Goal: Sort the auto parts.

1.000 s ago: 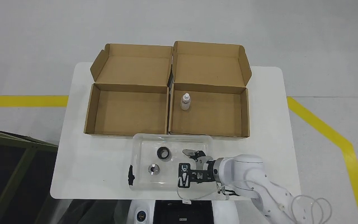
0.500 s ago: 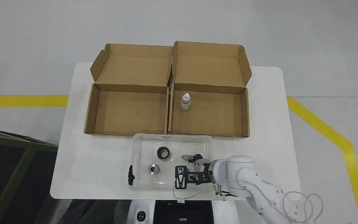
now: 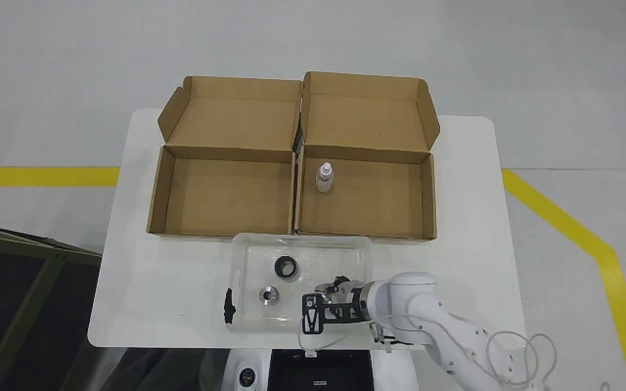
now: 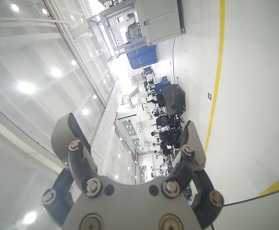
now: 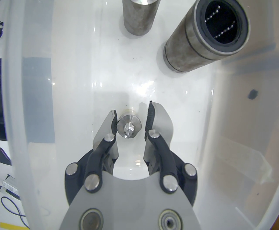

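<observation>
My right gripper (image 5: 131,118) is down inside the clear plastic tray (image 3: 245,256), open, with its fingers on either side of a small upright metal stud (image 5: 129,129). One pad touches the stud and the other stands a little off it. Beyond it in the tray stand a ribbed linear bearing (image 5: 204,37) with a dark bore and a plain steel cylinder (image 5: 139,16). From above, the right gripper (image 3: 337,285) is in the tray's near right part, with the bearing (image 3: 286,266) and cylinder (image 3: 268,295) to its left. My left gripper (image 4: 129,122) points up into the room, open and holding nothing.
Two open cardboard boxes stand behind the tray: the left box (image 3: 225,195) is bare inside, and the right box (image 3: 391,200) holds a small white bottle-shaped part (image 3: 325,178). A small black piece (image 3: 228,308) lies by the tray's near left corner.
The right gripper has come down around the small metal stud. The other parts have not moved.
</observation>
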